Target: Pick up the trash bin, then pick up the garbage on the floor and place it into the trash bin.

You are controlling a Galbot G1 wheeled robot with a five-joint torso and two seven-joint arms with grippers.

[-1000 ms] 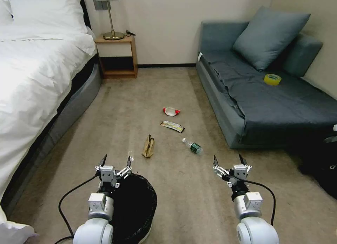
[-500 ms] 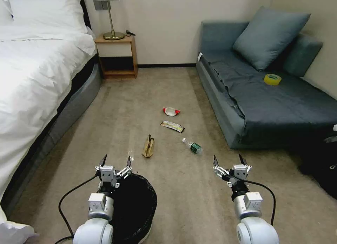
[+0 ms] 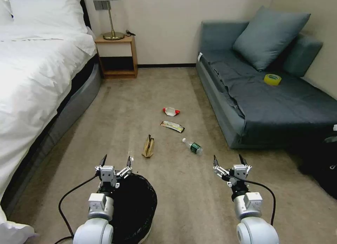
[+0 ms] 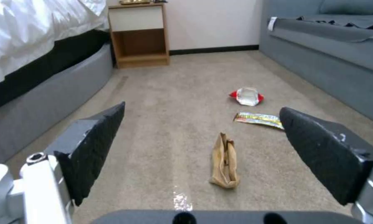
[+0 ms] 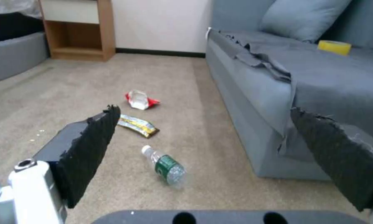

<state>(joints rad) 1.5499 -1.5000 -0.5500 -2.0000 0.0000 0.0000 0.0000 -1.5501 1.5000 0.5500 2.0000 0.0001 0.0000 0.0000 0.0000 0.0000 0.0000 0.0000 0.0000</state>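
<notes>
four garbage pieces (image 3: 172, 127), one trash bin (image 3: 138, 205)

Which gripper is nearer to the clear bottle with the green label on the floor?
Right. The right gripper hangs just short of the bottle, slightly to its right. The left gripper is farther off, over the trash bin, short of the paper bag.

Black-lined trash bin (image 3: 135, 205); brown paper bag (image 3: 148, 146); green-labelled clear bottle (image 3: 192, 146); dark-and-gold wrapper (image 3: 172, 126); red-and-white packet (image 3: 171, 111); yellow tape roll (image 3: 272, 79).
</notes>
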